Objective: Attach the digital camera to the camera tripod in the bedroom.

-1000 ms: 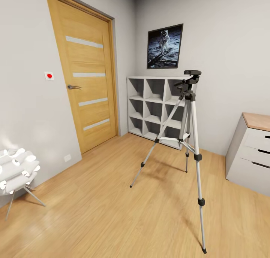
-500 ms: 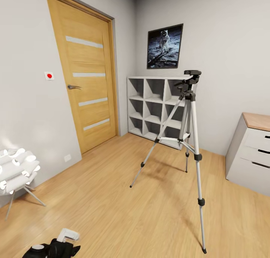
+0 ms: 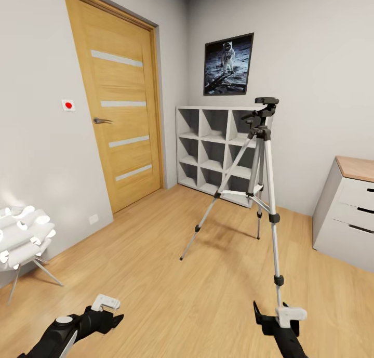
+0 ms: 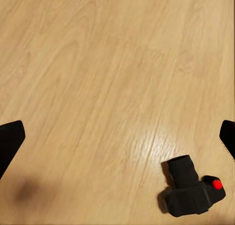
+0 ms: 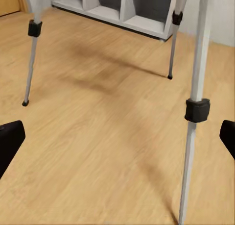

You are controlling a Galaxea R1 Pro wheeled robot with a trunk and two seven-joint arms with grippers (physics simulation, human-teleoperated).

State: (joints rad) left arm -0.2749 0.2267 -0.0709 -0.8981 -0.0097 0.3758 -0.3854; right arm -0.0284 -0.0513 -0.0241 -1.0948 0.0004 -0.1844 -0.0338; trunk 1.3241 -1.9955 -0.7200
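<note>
while the camera tripod (image 3: 261, 176) stands on the wood floor (image 3: 156, 275) in front of the white cube shelving (image 3: 218, 150), near the oak door (image 3: 117, 103), the digital camera (image 4: 192, 188) lies on the floor beneath the left gripper (image 3: 104, 310), apart from its fingers; both the left gripper and the right gripper (image 3: 275, 316) have their jaws spread wide, holding nothing

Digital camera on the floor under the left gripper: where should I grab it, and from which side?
Grip the digital camera across its chunky body, coming straight down from above. It lies alone on the wood floor with its lens barrel sticking out sideways, so avoid that. The left gripper is open.
</note>
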